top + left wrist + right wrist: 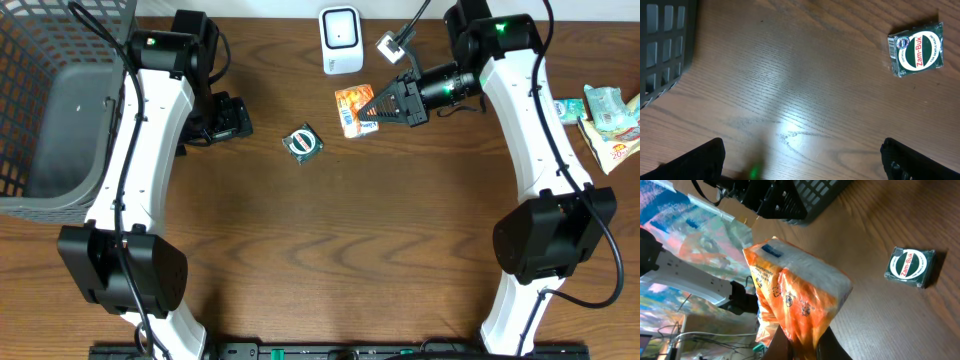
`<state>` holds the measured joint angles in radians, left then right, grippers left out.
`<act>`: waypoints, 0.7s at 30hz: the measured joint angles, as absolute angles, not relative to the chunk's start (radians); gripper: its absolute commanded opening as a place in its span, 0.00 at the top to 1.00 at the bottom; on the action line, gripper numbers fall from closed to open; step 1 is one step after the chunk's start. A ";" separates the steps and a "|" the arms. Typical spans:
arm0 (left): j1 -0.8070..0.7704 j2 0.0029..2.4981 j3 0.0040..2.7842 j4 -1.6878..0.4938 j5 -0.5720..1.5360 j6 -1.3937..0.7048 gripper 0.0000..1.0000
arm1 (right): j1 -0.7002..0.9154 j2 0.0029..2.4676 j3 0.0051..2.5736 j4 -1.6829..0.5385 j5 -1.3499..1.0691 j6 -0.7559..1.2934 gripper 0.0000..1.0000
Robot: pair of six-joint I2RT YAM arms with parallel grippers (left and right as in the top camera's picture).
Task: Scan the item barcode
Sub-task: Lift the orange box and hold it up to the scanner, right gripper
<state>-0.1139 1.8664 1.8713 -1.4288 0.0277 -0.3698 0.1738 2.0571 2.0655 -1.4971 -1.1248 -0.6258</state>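
Brown wood-grain table (320,250), evenly lit, with both arms reaching in from its near edge.

Item 1, task object: an orange packet (352,108) is at the far centre of the table, just in front of the white scanner (341,40) and slightly to its right. The two do not touch. The right wrist view shows the packet crumpled, with a pale top face and a small blue mark near its upper corner. No barcode can be made out on the faces shown.

Item 2, right gripper (372,108): clamped tight on the right side of the orange packet, its dark fingers pinching the wrapper from both sides. The packet appears lifted clear of the wood, though the overhead angle does not settle this.

Item 3, left gripper (802,167): spread wide and holding nothing. Its two dark fingers (702,160) sit at the bottom corners of the left wrist view with bare wood between them. It hangs over the left part of the table, beside the basket.

Item 4, other objects: a small green Zam-Buk box (303,143) lies flat on the table between the two grippers, touching neither. A grey mesh basket (40,110) occupies the far left corner. A loose pile of packets (608,115) sits at the right edge, well apart from the scanner.
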 measured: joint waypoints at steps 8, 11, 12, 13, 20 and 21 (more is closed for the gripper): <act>-0.114 1.866 1.871 -1.429 0.028 -0.370 0.02 | 0.178 2.057 2.065 -1.414 -1.058 -0.592 0.98; -0.114 1.866 1.871 -1.429 0.028 -0.370 0.03 | 0.202 2.057 2.065 -1.332 -0.846 -0.441 0.99; -0.114 1.866 1.871 -1.428 0.028 -0.370 0.02 | 0.217 2.057 2.065 -1.316 -0.749 -0.379 0.99; -0.114 1.866 1.871 -1.429 0.028 -0.370 0.02 | 0.242 2.057 2.065 -1.300 -0.615 -0.306 0.99; -0.114 1.866 1.871 -1.429 0.028 -0.370 0.02 | 0.434 2.057 2.061 -1.014 0.109 -0.084 0.99; -0.114 1.866 1.871 -1.428 0.028 -0.370 0.03 | 0.447 2.058 2.062 -0.976 0.156 -0.083 0.99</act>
<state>-0.1139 1.8664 1.8713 -1.4284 0.0277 -0.3698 0.4465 2.0579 2.0617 -0.9756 0.1562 -0.0830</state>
